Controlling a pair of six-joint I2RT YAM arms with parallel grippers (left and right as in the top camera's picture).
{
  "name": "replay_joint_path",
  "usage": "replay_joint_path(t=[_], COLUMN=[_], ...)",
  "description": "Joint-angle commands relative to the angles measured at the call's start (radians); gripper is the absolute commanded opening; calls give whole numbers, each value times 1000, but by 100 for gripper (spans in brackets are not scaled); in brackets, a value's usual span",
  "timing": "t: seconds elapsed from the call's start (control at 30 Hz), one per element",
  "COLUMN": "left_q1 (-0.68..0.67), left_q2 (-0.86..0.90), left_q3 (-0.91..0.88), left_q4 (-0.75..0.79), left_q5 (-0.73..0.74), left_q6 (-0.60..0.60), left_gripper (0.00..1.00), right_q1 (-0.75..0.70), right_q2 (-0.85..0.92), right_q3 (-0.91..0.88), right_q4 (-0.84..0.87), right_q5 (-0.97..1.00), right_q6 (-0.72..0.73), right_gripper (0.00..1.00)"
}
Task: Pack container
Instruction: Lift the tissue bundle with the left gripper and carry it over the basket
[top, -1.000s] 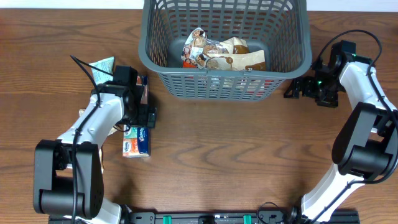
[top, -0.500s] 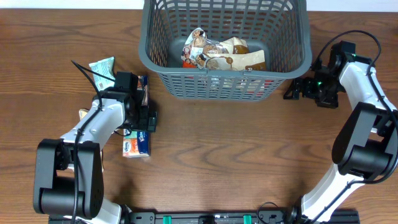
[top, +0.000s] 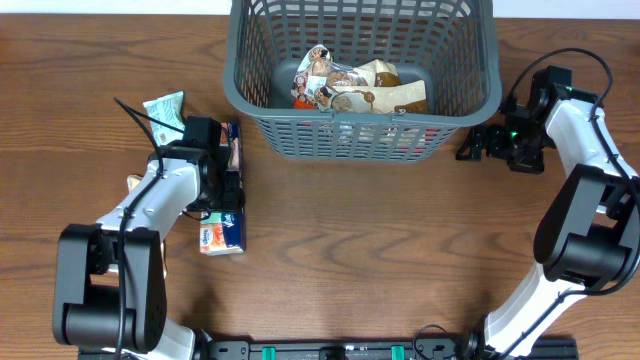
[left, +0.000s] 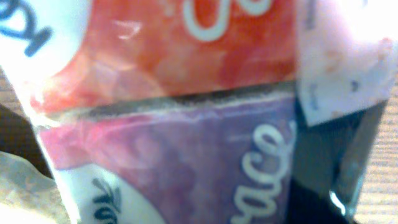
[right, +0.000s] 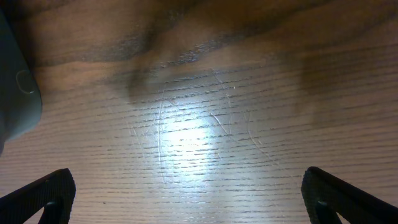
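The container (top: 360, 118), a large dark grey slotted basket, stands at the back centre with several snack packets (top: 355, 88) inside. To its left my left gripper (top: 232, 185) points down over a stack of tissue packets (top: 222, 235) on the table, its jaws drawn in against them. The left wrist view is filled by an orange packet (left: 186, 50) above a purple one (left: 186, 162), with one dark finger (left: 329, 162) pressed at the right side. My right gripper (top: 478, 142) hovers open just right of the container, with only bare wood between its fingers (right: 43, 196).
A green and white packet (top: 165, 108) lies at the far left, and a small tan item (top: 133, 183) sits beside the left arm. The container's corner (right: 15, 93) shows at the left edge of the right wrist view. Both arm bases stand at the front edge.
The left gripper's jaws have drawn in from wide open onto the tissue packets, and the stack has shifted slightly right. The right arm has not moved.
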Motion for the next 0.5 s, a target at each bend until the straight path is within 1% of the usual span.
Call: replay_joint_path(t=[0.0, 0.03, 0.1, 0.13, 0.3, 0.47], left_q1=[0, 0, 0, 0, 1, 1], left_q2=[2, 1, -6, -14, -102, -249], left_q3=[-3, -2, -1, 2, 38, 66], left_q4=[-15, -16, -16, -16, -40, -51], left_q5=[10, 10, 6, -2, -5, -7], left_q6=[3, 3, -11, -27, -47, -53], left_gripper=[32, 27, 21, 20, 19, 19], right_q1=[11, 11, 11, 11, 11, 11], right_q2=[3, 3, 3, 3, 4, 4], right_q3=[-5, -5, -5, -5, -5, -5], right_q4=[0, 0, 0, 0, 1, 1], right_q5=[-1, -1, -1, -1, -1, -1], right_q6=[-19, -22, -23, -25, -26, -30], right_gripper=[99, 99, 99, 99, 99, 99])
